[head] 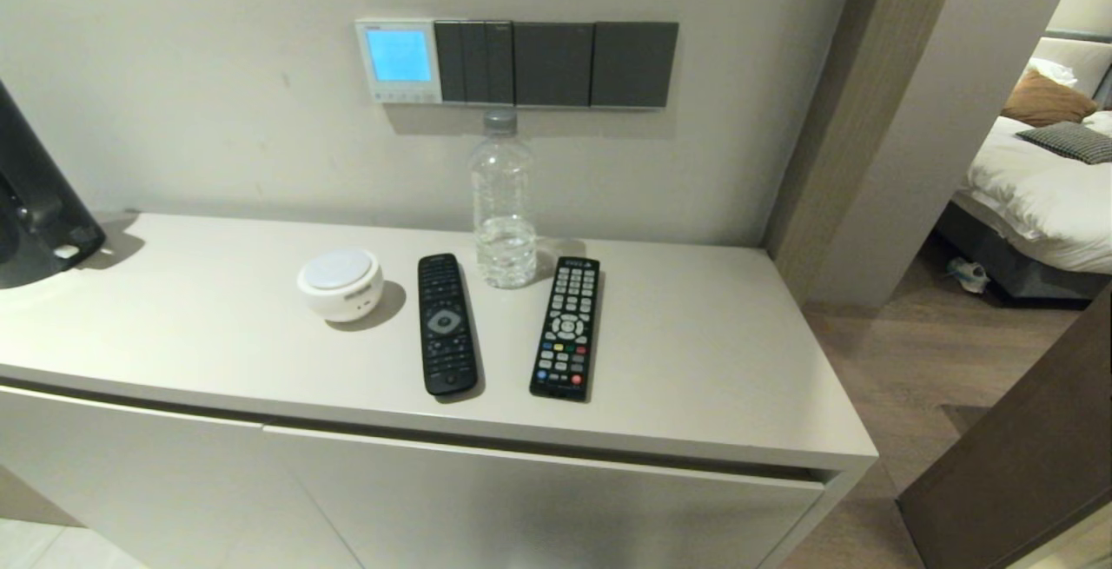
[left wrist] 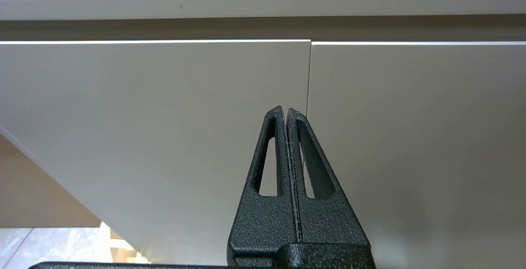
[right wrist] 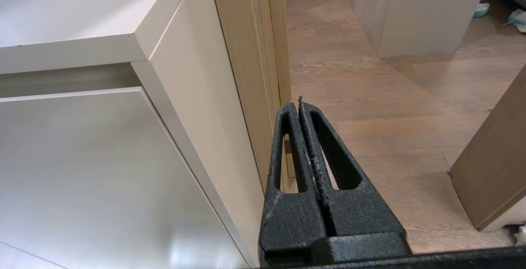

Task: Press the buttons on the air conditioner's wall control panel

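Both end effectors, left (left wrist: 286, 111) and right (right wrist: 296, 104), pressed together, low, well apart from wall control panel (head: 399, 61)

Matt pale cabinet top (head: 712, 352); clear plastic bottle (head: 502, 204); grainy wooden floor (right wrist: 390, 96); rough black left hand (left wrist: 286, 111)

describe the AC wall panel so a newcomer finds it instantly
On the wall above the cabinet top, a row of plates hangs just over the water bottle. The air conditioner's wall control panel is the leftmost: white with a lit blue screen, unlike the dark grey switch plates.
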You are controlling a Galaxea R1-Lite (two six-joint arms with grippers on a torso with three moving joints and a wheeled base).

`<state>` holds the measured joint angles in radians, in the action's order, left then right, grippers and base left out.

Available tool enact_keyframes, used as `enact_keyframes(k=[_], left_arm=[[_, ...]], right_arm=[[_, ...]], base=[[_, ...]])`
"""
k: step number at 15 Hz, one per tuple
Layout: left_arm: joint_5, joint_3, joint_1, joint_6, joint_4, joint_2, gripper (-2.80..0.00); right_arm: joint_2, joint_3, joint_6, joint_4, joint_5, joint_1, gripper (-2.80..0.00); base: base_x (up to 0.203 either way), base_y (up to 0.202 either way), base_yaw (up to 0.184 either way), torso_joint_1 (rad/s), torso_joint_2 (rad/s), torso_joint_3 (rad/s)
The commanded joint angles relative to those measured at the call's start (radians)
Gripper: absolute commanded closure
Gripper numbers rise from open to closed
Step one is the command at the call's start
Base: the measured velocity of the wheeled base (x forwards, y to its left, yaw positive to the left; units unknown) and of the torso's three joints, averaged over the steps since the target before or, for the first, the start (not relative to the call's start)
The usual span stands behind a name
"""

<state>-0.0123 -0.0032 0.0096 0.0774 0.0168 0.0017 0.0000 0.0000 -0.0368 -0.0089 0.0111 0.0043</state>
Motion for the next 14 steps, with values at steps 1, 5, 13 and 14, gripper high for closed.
enact_keyframes(k=[1,5,13,14], left_arm=[[0.000,0.000,0.000,0.001,0.000,0.001,0.00],[0.000,0.000,0.000,0.001,0.000,0.001,0.00],[0.000,0.000,0.000,0.001,0.000,0.001,0.00],[0.000,0.000,0.000,0.001,0.000,0.001,0.00]], right_arm=[[0.002,0.002,0.000,0.000,0.000,0.000,0.00],[0.002,0.002,0.000,0.000,0.001,0.000,0.00],[0.002,0.002,0.000,0.000,0.000,0.000,0.00],[0.002,0.002,0.000,0.000,0.000,0.000,0.00]], base=[[0.000,0.000,0.000,0.000,0.00,0.000],[0.000,0.000,0.000,0.000,0.00,0.000],[0.000,0.000,0.000,0.000,0.00,0.000],[0.000,0.000,0.000,0.000,0.00,0.000]])
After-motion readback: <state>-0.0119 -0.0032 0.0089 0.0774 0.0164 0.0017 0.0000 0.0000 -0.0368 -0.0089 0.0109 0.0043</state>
